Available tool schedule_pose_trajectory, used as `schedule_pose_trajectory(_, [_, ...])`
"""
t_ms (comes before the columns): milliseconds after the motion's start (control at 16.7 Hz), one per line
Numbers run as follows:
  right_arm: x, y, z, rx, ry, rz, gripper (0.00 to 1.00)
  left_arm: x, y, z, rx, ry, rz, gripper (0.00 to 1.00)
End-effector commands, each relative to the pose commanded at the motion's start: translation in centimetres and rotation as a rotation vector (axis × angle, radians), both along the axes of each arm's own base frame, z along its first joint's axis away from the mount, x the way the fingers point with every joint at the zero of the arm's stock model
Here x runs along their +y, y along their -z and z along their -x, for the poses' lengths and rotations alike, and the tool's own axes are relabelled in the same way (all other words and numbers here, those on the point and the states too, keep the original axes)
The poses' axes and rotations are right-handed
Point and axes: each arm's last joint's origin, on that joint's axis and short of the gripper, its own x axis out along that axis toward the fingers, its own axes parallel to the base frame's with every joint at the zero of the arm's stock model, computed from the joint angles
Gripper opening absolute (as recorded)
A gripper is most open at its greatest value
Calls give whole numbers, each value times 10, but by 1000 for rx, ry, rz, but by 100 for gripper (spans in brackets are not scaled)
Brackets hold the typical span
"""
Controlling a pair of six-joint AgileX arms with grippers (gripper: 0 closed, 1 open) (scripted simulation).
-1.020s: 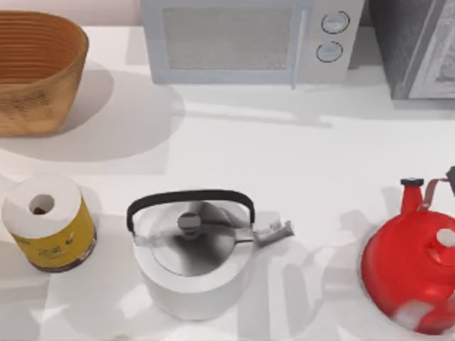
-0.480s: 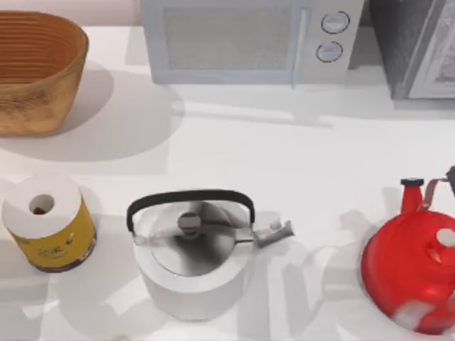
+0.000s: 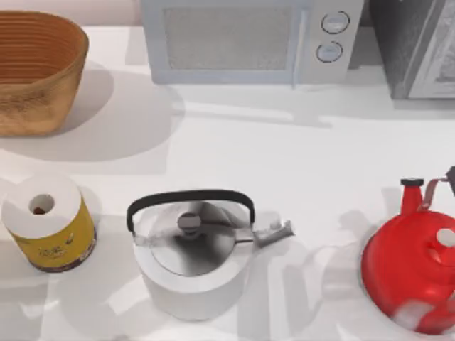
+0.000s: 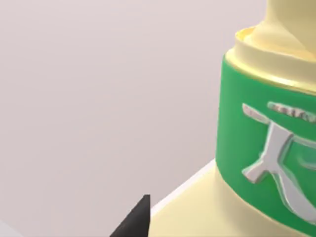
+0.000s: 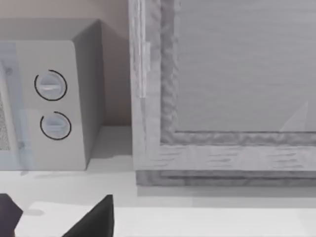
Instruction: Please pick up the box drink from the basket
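Starting at our left gripper [image 4: 140, 219], we saw just a dark tip of it in the left wrist view, and we could not tell whether it was clenched or released. Right beside that tip stood the box drink [image 4: 266, 148], very close to the camera: a pale yellow carton with a broad green band bearing a silvery mark, set against a plain pale wall [image 4: 98, 98]. We could not tell from this whether the carton sat inside the basket [image 3: 43, 92], which stood at the table's far left rear corner in the top view, tan and ribbed. Our right gripper [image 5: 54, 222] had its two dark tips spread well apart with nothing between them, over the white table [image 3: 284, 156] and facing the microwave [image 5: 49, 98] with its two round dials and the grey cabinet [image 5: 237, 74] just beside it. Along the near edge of the table stood a white roll [image 3: 48, 224] with a yellow label at the left, a silver kettle [image 3: 190, 263] in the middle, and a red kettle [image 3: 412, 270] at the right, each well apart from the basket.
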Motion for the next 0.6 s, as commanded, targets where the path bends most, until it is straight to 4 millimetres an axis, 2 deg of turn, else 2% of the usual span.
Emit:
schedule_pose_trajectory(240, [0, 0, 0, 0, 0, 0, 100, 0, 0, 0, 0, 0, 0, 98])
schedule_pose_trajectory(600, [0, 0, 0, 0, 0, 0, 100, 0, 0, 0, 0, 0, 0, 100])
